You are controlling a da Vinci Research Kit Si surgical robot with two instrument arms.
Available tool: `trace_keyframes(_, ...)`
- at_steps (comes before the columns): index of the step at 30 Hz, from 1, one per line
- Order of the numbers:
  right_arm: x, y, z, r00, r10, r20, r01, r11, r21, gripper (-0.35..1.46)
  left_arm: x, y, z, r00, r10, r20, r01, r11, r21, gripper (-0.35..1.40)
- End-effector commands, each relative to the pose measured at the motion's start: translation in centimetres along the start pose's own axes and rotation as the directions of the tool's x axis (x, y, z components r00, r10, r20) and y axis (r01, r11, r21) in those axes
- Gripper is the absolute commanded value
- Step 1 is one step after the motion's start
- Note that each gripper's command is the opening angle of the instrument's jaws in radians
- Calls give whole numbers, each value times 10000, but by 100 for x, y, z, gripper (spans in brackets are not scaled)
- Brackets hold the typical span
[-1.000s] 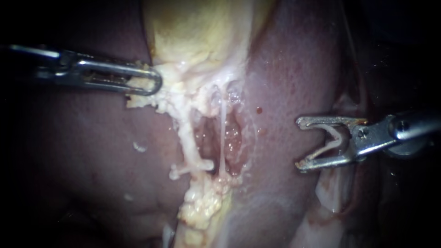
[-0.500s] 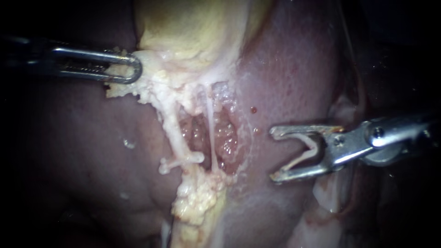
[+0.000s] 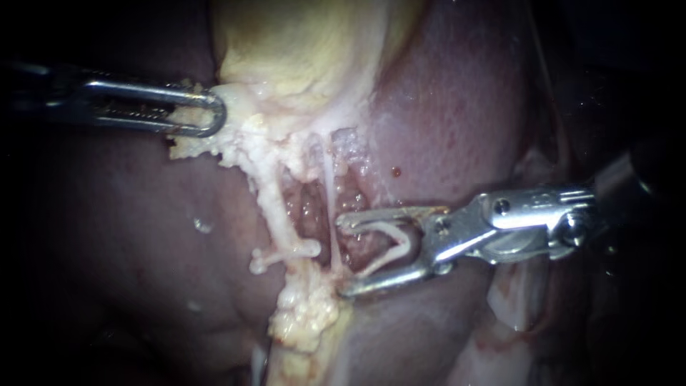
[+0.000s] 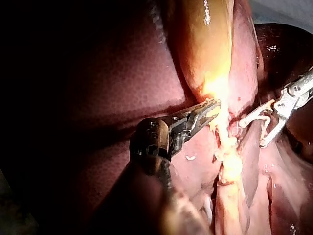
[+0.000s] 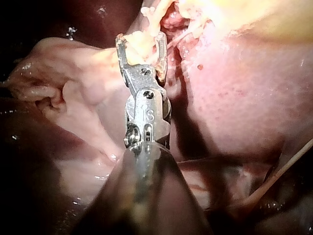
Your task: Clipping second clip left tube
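My left instrument [image 3: 211, 114] comes in from the upper left, its jaws shut on pale tissue at the neck of the gallbladder [image 3: 300, 43]. The thick left tube [image 3: 274, 207] runs down from there, with a white clip [image 3: 286, 254] lying across its lower end. Beside it stands the thin right tube [image 3: 330, 193]. My right instrument [image 3: 344, 254] holds an open white clip [image 3: 396, 239] between its wide-spread jaws. The jaw tips reach the thin right tube and stay apart from the left tube. The wrist views show the same jaws [image 4: 205, 110] [image 5: 142, 46].
Dark red liver [image 3: 450, 107] surrounds the dissected bed on both sides. Lumpy yellow fat [image 3: 304, 314] hangs below the tubes. Pale folded tissue [image 3: 514, 293] lies under my right instrument's shaft. My right instrument [image 4: 254, 129] also shows in the left wrist view.
My right instrument has travelled left with its open clip, from over the liver to the thin right tube. My left instrument keeps its hold on the pale tissue.
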Motion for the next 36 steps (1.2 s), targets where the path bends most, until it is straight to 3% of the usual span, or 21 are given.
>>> trace_keyframes(1,-1,3,2,10000,45,-21,-45,10000,-2,49,-1,0,1,10000,8,4,-8,10000,3,-35)
trace_keyframes(12,-26,33,21,9993,383,-22,-383,9993,14,50,-2,1,3,10000,14,26,-14,10000,-33,-35)
trace_keyframes(23,-45,47,30,9984,562,43,-563,9980,282,49,-3,1,4,10000,16,25,-16,10000,-31,-35)
trace_keyframes(26,-47,50,35,9987,510,28,-511,9969,607,49,-3,1,4,10000,17,23,-17,10000,-28,-35)
trace_keyframes(31,-46,53,44,9980,245,-582,-161,9897,1422,48,-3,1,4,10000,17,23,-17,10000,-28,-35)
trace_keyframes(36,-41,54,57,9961,156,-870,22,9796,2009,46,-3,1,4,10000,17,22,-17,10000,-27,-35)
